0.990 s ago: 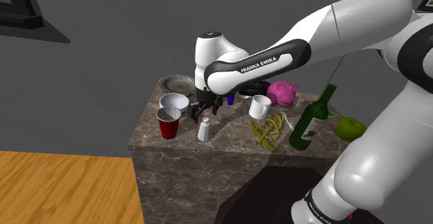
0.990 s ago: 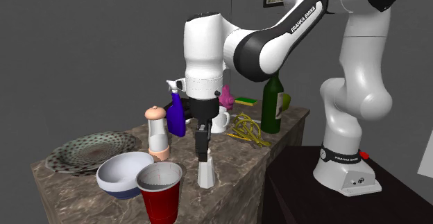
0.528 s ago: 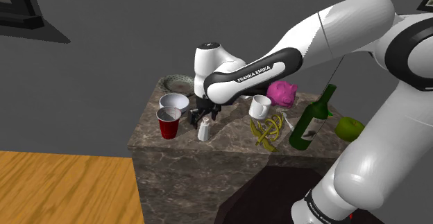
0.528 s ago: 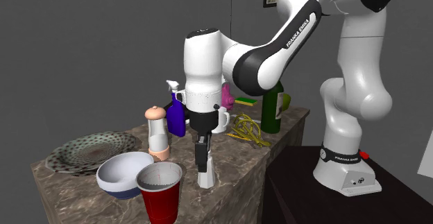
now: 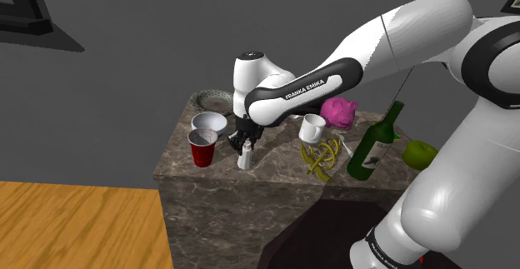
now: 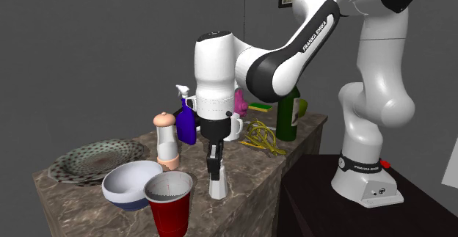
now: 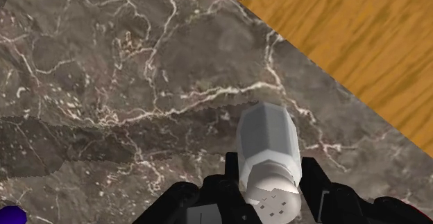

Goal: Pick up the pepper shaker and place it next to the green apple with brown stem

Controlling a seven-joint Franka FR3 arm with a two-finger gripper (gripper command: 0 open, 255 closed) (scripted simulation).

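- and here's the gripper (image 5: 246, 145) down low over the dark marble counter (image 5: 208, 194), hanging straight from the white arm (image 5: 400, 34).
- its two black fingers (image 7: 233, 168) are clamped on the pepper shaker (image 7: 269, 153), one pressed against each side just under the holed cap, and the wrist view shows no gap.
- the shaker is pale grey-white and faceted, standing upright with its base on the marble, near the counter's front edge.
- in the shoulder view a red cup (image 5: 202, 149) sits just beside it on the left, with a bowl (image 5: 208, 122) right behind the cup and a speckled plate (image 5: 212, 101) at the back.
- over to the shoulder view's right there's a white mug (image 5: 312, 128), a pink piggy bank (image 5: 339, 111), a yellow tangle of strands (image 5: 321, 156), then a green wine bottle (image 5: 375, 142).
- the green apple (image 5: 420, 154) sits past that bottle at the far right, well apart from the shaker, with mug, tangle and bottle in between.
- in the second exterior view, a blue spray bottle (image 6: 186, 122) and a tall grinder with a peach-coloured top (image 6: 167, 141) stand behind the gripper, not touching it.
- the wrist view shows wooden floor (image 7: 361, 42) beyond the counter's edge.
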